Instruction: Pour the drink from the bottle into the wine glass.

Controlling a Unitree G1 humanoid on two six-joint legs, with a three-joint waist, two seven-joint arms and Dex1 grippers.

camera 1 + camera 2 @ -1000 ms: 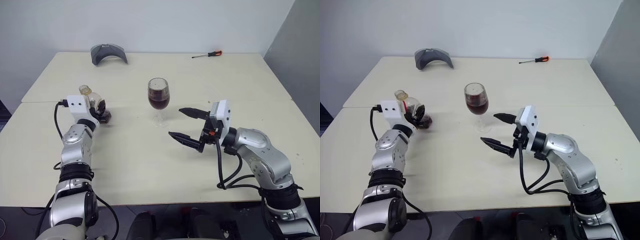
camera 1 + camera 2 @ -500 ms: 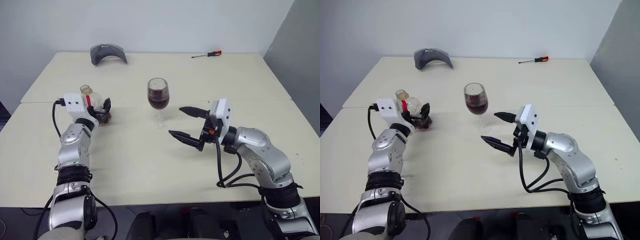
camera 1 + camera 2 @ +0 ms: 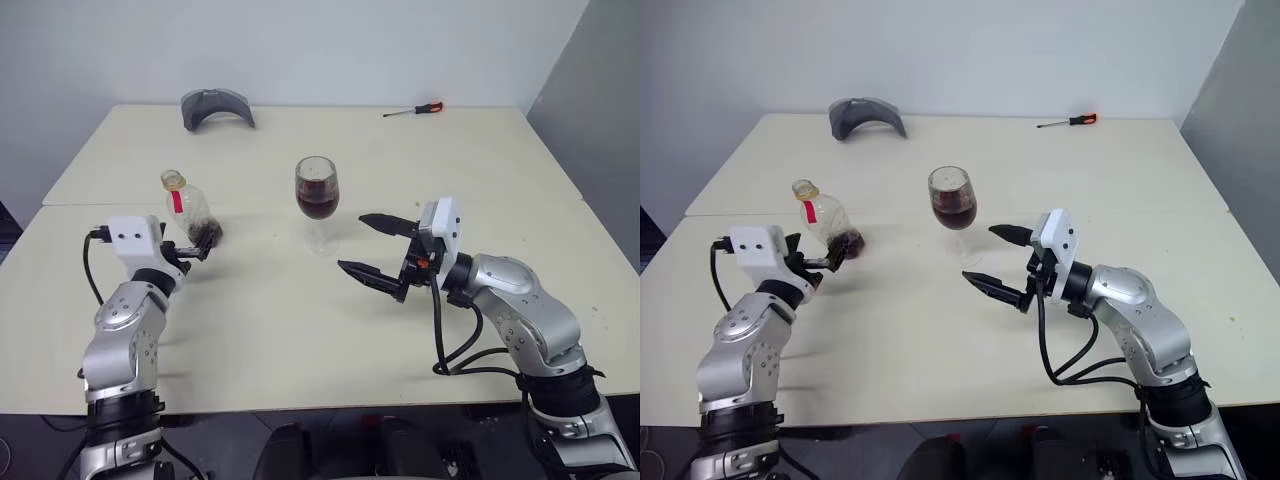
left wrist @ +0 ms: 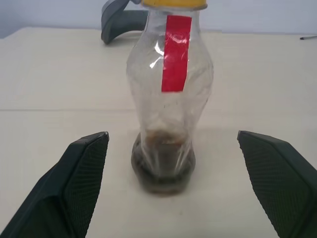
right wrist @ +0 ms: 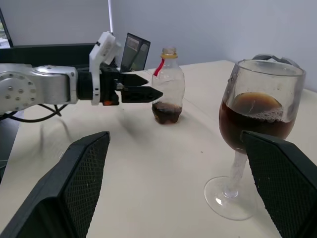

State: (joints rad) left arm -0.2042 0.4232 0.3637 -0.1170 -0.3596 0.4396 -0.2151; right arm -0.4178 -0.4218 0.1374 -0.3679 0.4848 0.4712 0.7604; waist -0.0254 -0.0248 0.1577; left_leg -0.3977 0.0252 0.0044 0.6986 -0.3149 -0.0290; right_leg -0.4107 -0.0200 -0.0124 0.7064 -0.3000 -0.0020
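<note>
Cream table carries the bottle, upright and free just ahead of my left gripper, whose jaws gape wide. Glass stands half full beside my wide right gripper. A careless swing could topple either.

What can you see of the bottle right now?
The bottle is small, clear plastic, with a yellow ring round its open mouth, a red strip down its neck and a bulging lower body. It stands upright on the table, left of the wine glass, with only a little dark drink in its base. The open left gripper sits just before it; nothing touches it.
</note>
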